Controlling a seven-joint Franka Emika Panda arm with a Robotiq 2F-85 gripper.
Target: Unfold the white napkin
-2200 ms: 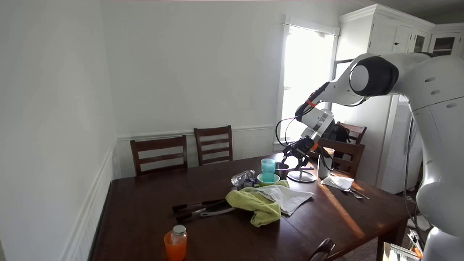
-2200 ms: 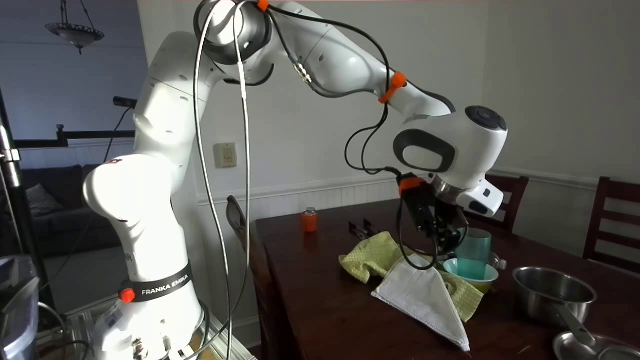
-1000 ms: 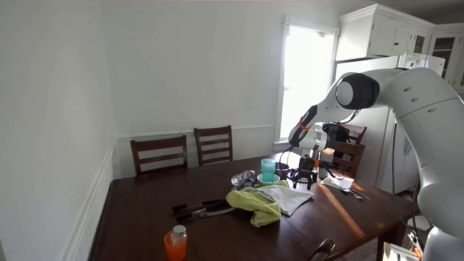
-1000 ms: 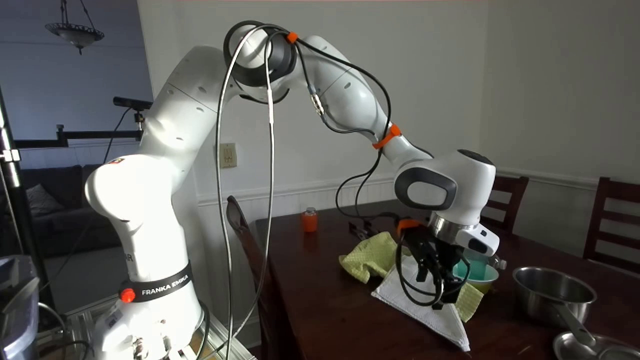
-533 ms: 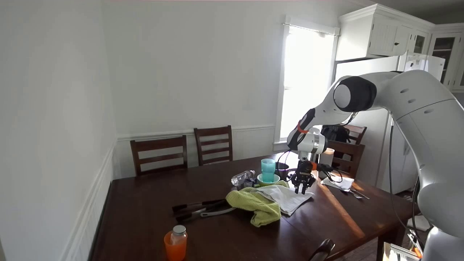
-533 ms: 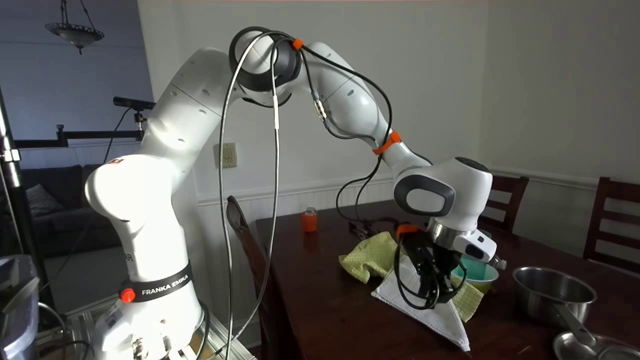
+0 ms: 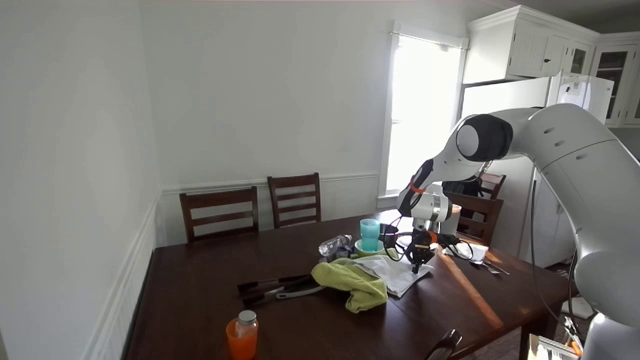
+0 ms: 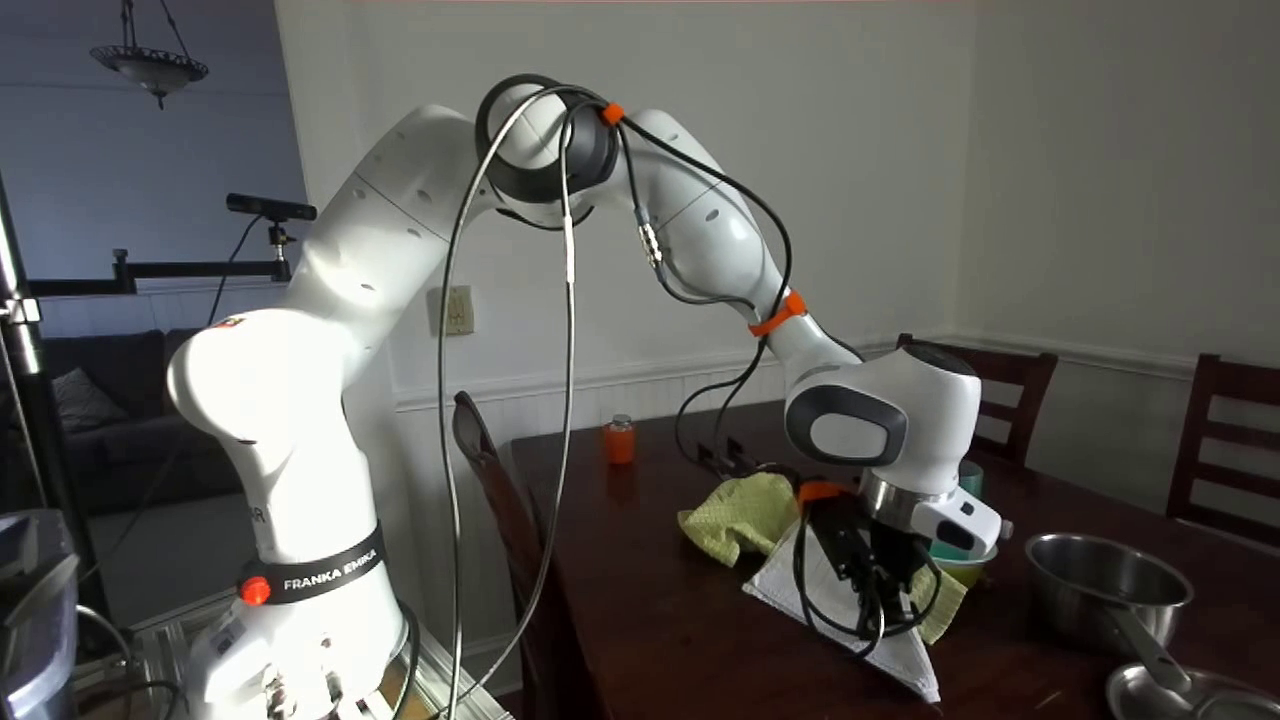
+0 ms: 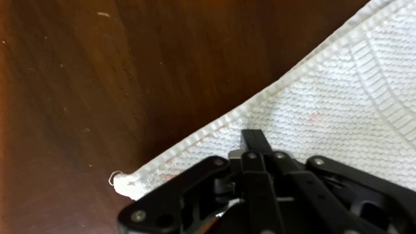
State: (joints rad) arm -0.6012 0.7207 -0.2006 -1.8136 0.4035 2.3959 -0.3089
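Though any pinch on the white napkin (image 9: 325, 136), cropped in the wrist view, is unclear, the arm (image 8: 700, 225) arches downward, gripper (image 9: 256, 139) closed tight.

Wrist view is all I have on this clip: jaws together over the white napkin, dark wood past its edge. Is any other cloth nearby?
Observer: Yes. In an exterior view, a yellow-green cloth shows on two sides of the white napkin.
Operator: Any tableware around?
Observer: In an exterior view, a turquoise cup stands in a bowl.
Operator: And cookware?
Observer: In an exterior view, a metal saucepan stands on the table.
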